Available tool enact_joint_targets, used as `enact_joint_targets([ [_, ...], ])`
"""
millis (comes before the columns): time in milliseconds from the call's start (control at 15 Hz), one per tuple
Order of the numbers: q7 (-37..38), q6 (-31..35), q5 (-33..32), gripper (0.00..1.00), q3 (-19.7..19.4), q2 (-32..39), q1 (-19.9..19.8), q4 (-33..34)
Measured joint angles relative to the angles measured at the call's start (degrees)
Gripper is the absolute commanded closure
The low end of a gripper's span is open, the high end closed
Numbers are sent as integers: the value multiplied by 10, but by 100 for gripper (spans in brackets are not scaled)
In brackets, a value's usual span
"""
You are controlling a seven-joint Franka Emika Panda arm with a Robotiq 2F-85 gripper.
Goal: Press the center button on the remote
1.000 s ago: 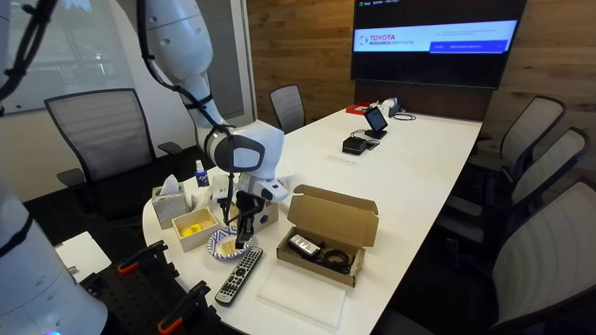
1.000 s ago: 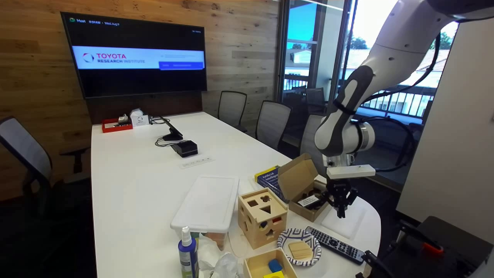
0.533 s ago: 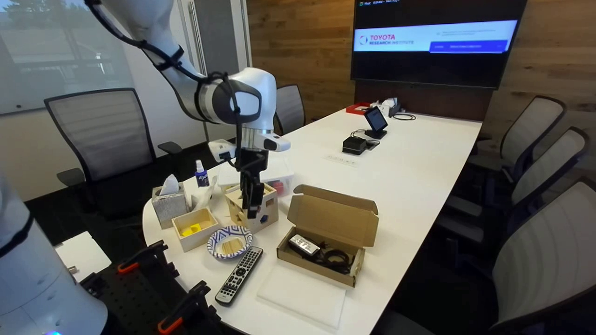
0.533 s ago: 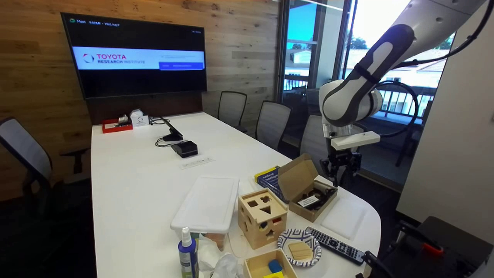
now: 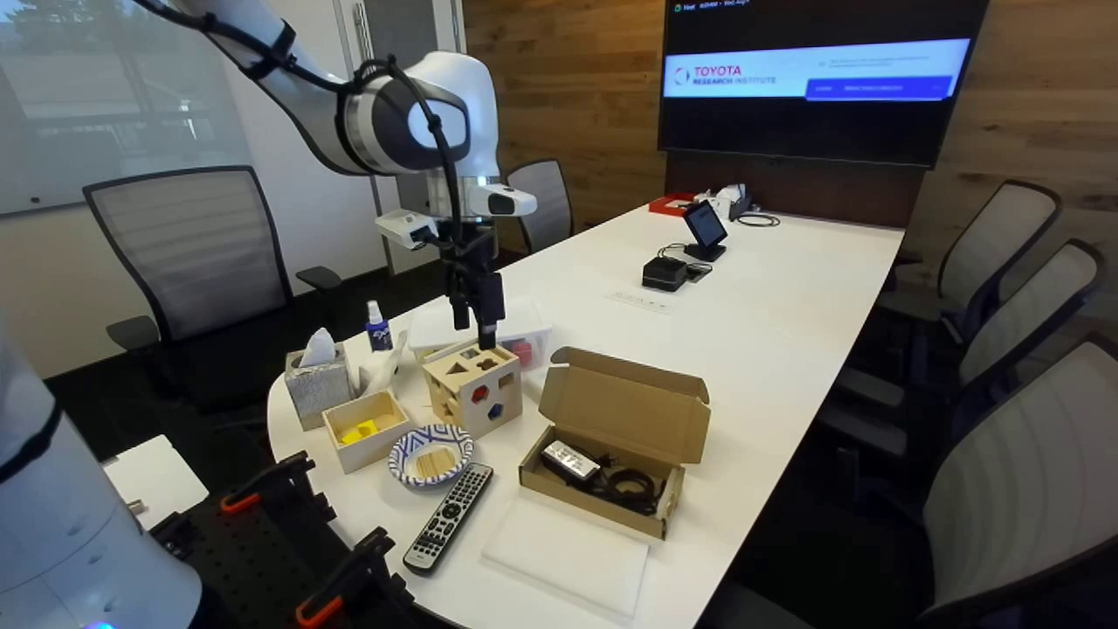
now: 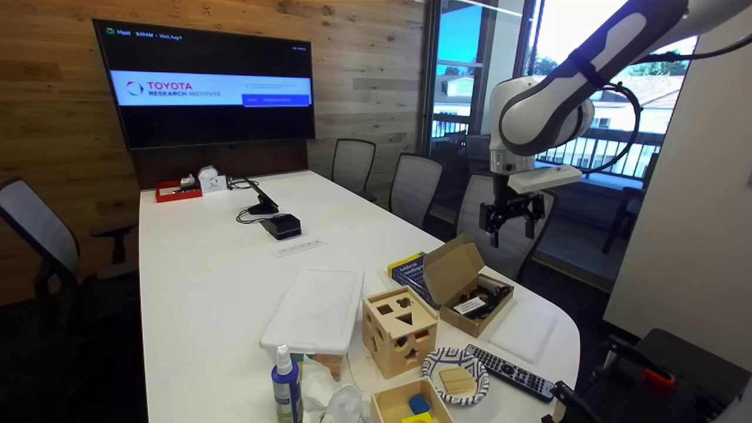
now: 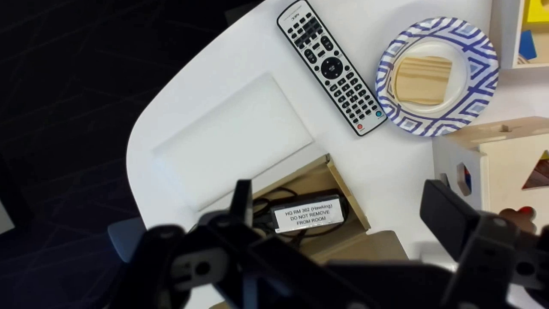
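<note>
The gripper (image 6: pixel 512 235) is hanging high, spread wide, pressing nothing, so any push on the remote (image 5: pixel 448 519) is likely needing it lower.

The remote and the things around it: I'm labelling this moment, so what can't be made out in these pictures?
Remote: its lettering is too small to read in both exterior views.
Cardboard box: the gripper covers part of it in the wrist view.
Book: in an exterior view, the cardboard box's raised lid hides part of it.
Wooden tray: cut off by the bottom edge in an exterior view.
</note>
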Motion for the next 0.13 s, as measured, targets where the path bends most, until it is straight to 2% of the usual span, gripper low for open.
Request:
enact_joint_targets([
  [133,-5,-2,0,0,5,-12,-6,0],
])
